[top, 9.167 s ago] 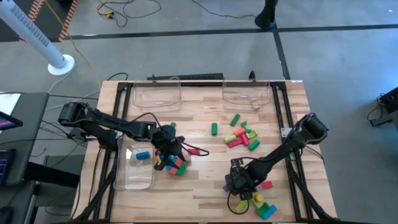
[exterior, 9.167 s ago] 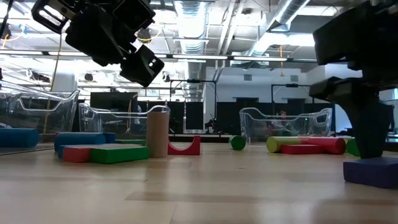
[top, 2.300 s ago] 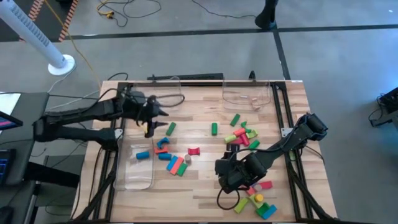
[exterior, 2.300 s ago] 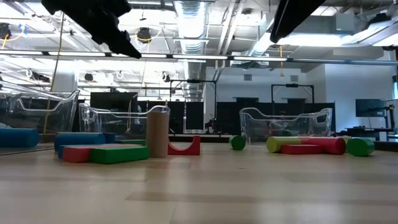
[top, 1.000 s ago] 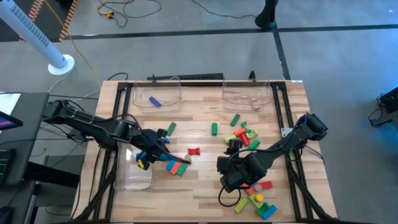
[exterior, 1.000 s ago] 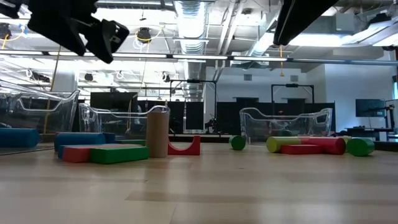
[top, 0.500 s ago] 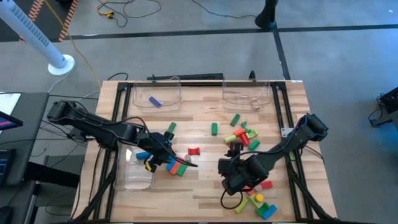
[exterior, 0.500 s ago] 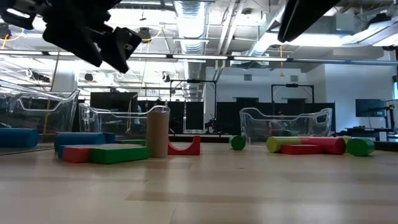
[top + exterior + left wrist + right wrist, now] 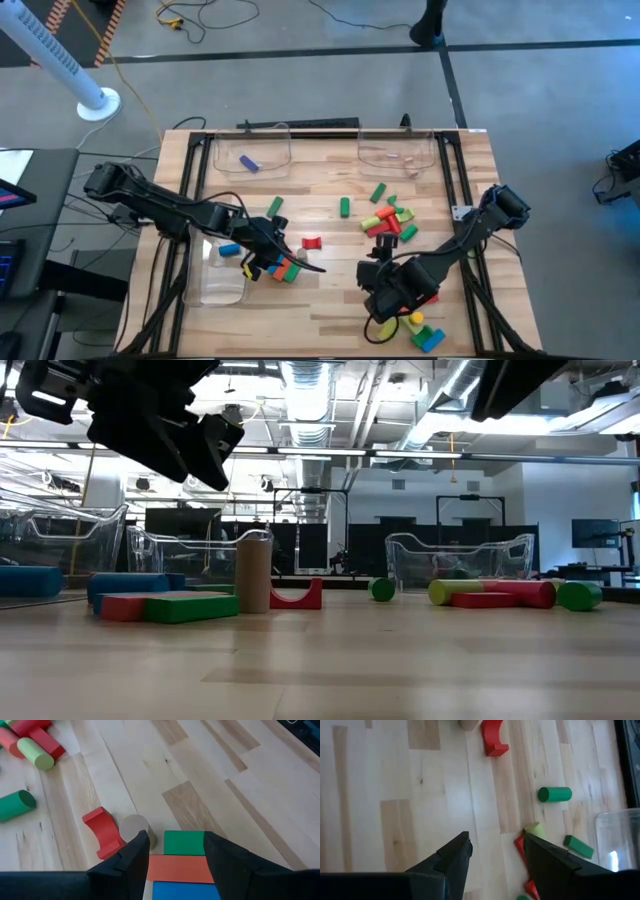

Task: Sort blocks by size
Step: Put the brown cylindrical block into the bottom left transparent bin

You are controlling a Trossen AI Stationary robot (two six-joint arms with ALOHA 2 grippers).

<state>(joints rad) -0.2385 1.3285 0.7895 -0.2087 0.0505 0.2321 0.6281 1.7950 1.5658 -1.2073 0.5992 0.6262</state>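
Note:
My left gripper (image 9: 272,260) is open and hovers over a row of three flat bars: green (image 9: 184,842), red-orange (image 9: 179,868) and blue (image 9: 186,891). Its fingers stand above the bars' two ends and touch nothing. A plain wood cylinder (image 9: 135,826) stands on end beside a red arch (image 9: 102,831). My right gripper (image 9: 495,847) is open and empty over bare wood, near the table's middle (image 9: 378,262). More blocks lie in a heap at the right (image 9: 390,220) and at the near edge (image 9: 418,328).
Clear bins stand at the far left (image 9: 252,150), the far right (image 9: 398,150) and the left edge (image 9: 215,270). A purple block (image 9: 247,163) lies in the far left bin and a blue cylinder (image 9: 228,249) in the left-edge one. Bare wood lies between the two arms.
My left gripper is back over the row of bars. My right gripper has risen from the table. The purple block has moved from the table into the far left bin.

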